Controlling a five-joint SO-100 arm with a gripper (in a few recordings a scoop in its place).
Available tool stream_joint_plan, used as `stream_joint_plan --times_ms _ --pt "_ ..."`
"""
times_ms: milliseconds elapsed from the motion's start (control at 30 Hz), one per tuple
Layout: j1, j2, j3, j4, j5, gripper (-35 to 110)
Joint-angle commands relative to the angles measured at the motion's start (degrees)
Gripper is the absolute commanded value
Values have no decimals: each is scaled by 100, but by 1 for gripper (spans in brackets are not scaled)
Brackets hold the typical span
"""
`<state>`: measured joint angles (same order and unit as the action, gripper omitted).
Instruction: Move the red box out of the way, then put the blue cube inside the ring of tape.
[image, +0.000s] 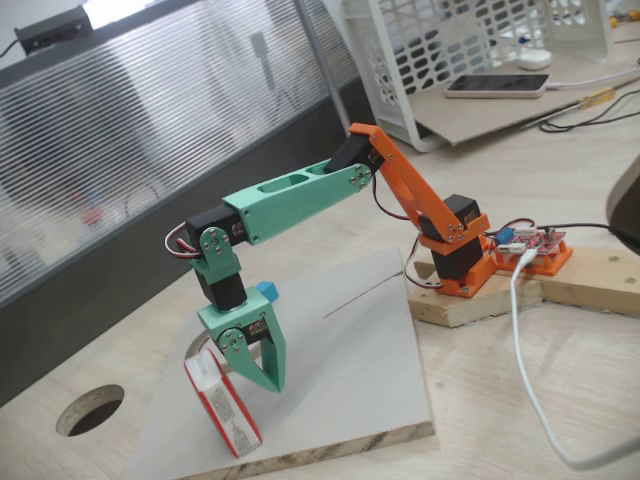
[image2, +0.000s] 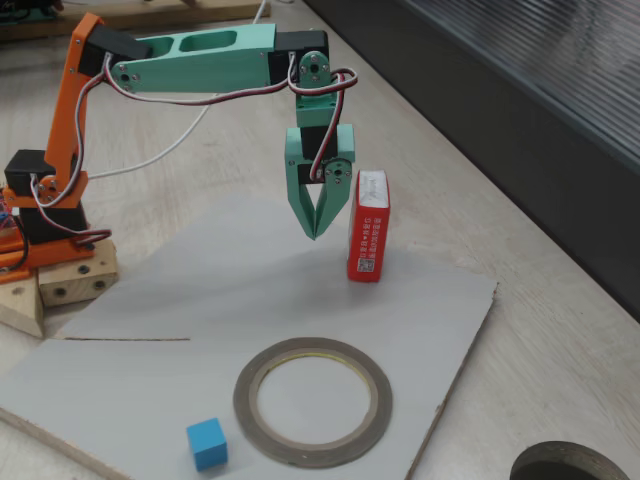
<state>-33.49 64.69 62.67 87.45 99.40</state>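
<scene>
In both fixed views the green claw (image2: 314, 232) points down over the grey board (image2: 200, 300), its two fingers drawn together to a single tip, clenched on nothing. The red box (image2: 368, 227) stands on its narrow end on the board, just beside the claw at its 3 o'clock in the view with the tape; whether the claw's body touches the box's top cannot be told. In the other fixed view the same box (image: 225, 405) leans at the board's near left corner, at about 8 o'clock from the claw (image: 274, 385). The tape ring (image2: 312, 401) lies flat on the board, at 6 o'clock from the claw and well apart from it, its opening showing bare board. The blue cube (image2: 207, 443) sits on the board outside the ring, near it at its 8 o'clock. A dark round hole (image: 91, 409) is cut through the table (image: 560, 200) off the board's edge.
</scene>
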Motion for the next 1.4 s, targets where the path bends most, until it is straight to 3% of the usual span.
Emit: stream_joint_plan --times_ms 0,1367 --pt "-88 62 -88 18 149 0" --pt "-79 -642 -149 -9 149 0"
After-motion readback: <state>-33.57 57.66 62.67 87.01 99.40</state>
